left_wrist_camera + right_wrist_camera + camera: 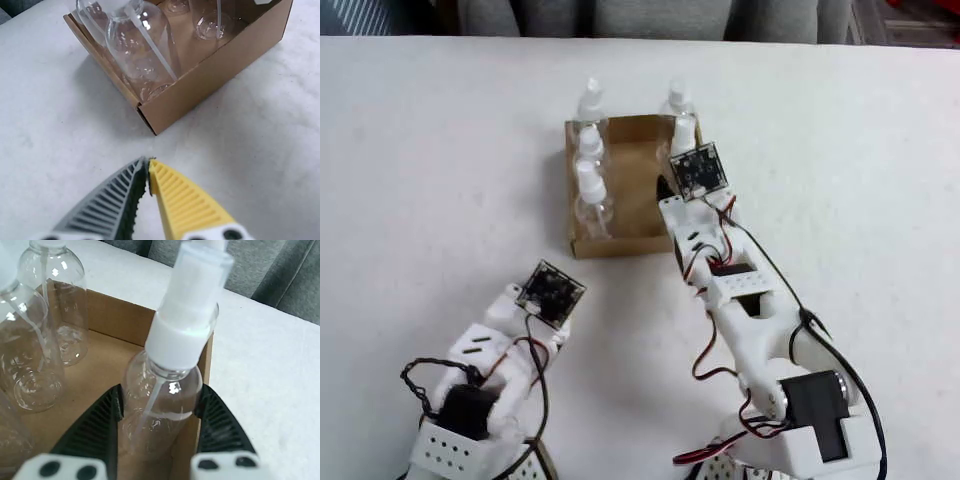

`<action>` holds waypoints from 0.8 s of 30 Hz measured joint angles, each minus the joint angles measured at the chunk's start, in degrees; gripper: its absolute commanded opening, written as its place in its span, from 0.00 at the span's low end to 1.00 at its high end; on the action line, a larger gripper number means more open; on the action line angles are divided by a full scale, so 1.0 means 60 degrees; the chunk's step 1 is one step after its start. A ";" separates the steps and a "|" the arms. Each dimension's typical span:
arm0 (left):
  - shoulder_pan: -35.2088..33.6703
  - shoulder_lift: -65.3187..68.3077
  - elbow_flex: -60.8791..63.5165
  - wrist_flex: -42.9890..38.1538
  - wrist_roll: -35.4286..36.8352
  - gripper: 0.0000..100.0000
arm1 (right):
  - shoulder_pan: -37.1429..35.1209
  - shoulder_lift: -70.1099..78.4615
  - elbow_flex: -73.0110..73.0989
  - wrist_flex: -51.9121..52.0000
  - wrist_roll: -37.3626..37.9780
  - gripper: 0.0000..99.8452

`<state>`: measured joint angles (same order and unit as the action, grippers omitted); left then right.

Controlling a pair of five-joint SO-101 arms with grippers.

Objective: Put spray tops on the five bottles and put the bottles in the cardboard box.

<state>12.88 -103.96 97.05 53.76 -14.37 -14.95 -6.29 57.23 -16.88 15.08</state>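
Right jaws: two black plastic jaws on the right arm (760, 330), closed around the body of a clear plastic bottle with a white spray top (160, 390). One jaw presses on each side, below the bottle's shoulder.
Held bottle: stands between the jaws inside the brown cardboard box (620, 245), at the box's 2 o'clock corner, against the side wall. I cannot tell whether its base touches the box floor.
Bottle make: round, see-through and glossy, with a thin dip tube running down inside. The white spray top (192, 305) is a smooth stepped cylinder.
Left jaws: one grey and one yellow on the left arm (485, 370), both ribbed plastic. They are pressed together at the tips, hold nothing, and sit over the counter at 7 o'clock from the box.
Other bottles: three clear capped bottles (592, 190) stand in a row along the box's 9 o'clock wall. A fifth capped bottle (677, 100) is just past the held one, at 12 o'clock.
Box: open-topped, matte corrugated card with square corners.
Counter: white counter (440, 180) with a faintly mottled surface.
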 measured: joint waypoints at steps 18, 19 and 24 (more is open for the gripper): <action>0.0000 0.0000 0.0000 0.0000 0.0000 0.03 | 0.0000 0.0000 0.0000 0.0000 0.0029 0.02; 0.0000 0.0000 0.0000 0.0000 0.0000 0.03 | 0.0000 0.0000 0.0000 0.0000 0.0029 0.02; 0.0000 0.0000 0.0000 0.0000 0.0000 0.03 | 0.0000 0.0015 0.0000 0.0000 0.0044 0.05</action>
<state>12.88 -103.96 97.05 53.76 -14.37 -14.95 -6.20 57.23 -16.88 15.34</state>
